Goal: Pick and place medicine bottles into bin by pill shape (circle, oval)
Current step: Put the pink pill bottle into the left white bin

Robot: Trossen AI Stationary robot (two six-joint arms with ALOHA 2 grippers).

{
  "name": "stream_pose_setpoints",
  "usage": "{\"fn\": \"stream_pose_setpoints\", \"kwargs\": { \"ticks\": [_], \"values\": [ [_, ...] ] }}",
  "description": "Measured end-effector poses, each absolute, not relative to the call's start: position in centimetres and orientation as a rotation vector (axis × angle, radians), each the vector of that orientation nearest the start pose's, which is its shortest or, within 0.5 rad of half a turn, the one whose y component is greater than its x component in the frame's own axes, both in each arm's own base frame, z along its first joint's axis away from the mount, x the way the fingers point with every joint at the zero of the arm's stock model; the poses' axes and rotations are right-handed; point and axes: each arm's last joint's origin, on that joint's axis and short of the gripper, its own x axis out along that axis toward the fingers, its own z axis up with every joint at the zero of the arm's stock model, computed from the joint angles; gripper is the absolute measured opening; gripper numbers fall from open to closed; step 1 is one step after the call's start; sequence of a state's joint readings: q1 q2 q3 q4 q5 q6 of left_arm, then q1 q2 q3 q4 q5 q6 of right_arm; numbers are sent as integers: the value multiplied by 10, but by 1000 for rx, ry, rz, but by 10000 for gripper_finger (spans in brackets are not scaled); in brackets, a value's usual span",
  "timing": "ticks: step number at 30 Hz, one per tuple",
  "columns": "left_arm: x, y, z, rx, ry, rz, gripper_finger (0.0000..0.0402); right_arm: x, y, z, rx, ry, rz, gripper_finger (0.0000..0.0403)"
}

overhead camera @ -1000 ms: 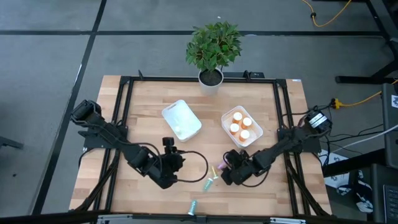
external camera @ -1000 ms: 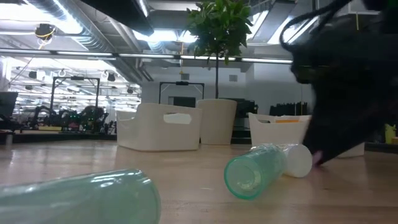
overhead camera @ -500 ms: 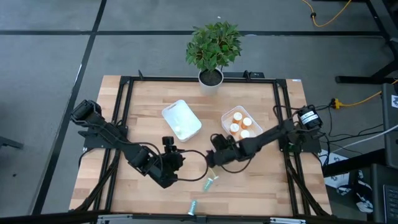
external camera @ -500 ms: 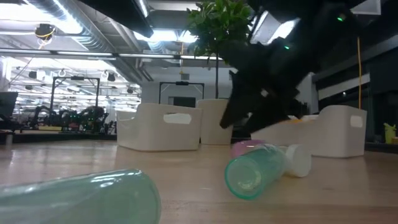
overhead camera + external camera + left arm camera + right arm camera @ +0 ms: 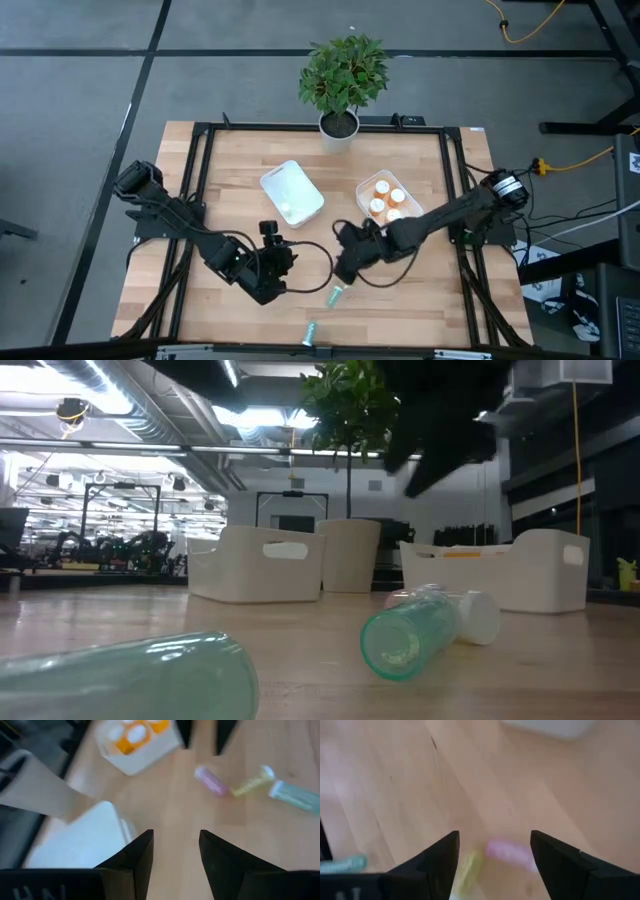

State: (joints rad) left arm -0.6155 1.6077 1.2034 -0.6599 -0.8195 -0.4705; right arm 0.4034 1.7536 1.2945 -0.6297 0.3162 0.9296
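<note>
The wooden table [image 5: 240,180] fills the middle of the high view, with a potted plant [image 5: 343,80] at its upper edge. Two white bins sit mid-table: the left bin [image 5: 292,193] looks empty, while the right bin [image 5: 389,202] already holds several orange medicine bottles [image 5: 385,200]. The left arm waits at lower left, its left gripper [image 5: 278,262] spread and holding nothing. Within the last second the right arm has swung from the lower right toward centre frame, so the right gripper [image 5: 340,268] now hangs with fingers spread, empty, directly above a pink bottle [image 5: 506,851] and a yellow-green bottle [image 5: 470,865] lying side by side on the wood. That shift reads as lining up for the next pick, probably the pink one. A pale teal bottle [image 5: 335,294] lies just below them in the high view, and another teal bottle [image 5: 310,333] rests near the bottom table edge; these four remain unsorted.
</note>
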Motion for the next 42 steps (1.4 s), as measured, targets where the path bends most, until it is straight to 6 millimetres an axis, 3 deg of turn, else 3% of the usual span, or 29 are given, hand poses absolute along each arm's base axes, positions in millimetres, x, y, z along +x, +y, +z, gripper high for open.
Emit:
{"fn": "stream_pose_setpoints", "kwargs": {
  "ticks": [2,7,12,17,20,24,32,42],
  "values": [
    [271,-170,251,300,689,404,151,329,142,217,493,953,-417,245],
    [257,-171,259,377,580,541,151,317,163,180,498,1023,-484,245],
    [237,-160,268,307,579,611,151,314,175,157,495,1043,-534,245],
    [224,-151,272,255,590,667,151,318,173,138,486,1073,-587,245],
    [224,-150,272,241,588,674,151,326,160,129,485,1069,-641,245],
    [224,-150,271,235,588,674,151,340,138,127,496,1016,-686,245],
    [226,-150,271,213,588,676,151,371,104,134,497,900,-592,245],
    [226,-150,271,195,605,664,151,370,111,137,496,980,-441,245]
  ]
}}
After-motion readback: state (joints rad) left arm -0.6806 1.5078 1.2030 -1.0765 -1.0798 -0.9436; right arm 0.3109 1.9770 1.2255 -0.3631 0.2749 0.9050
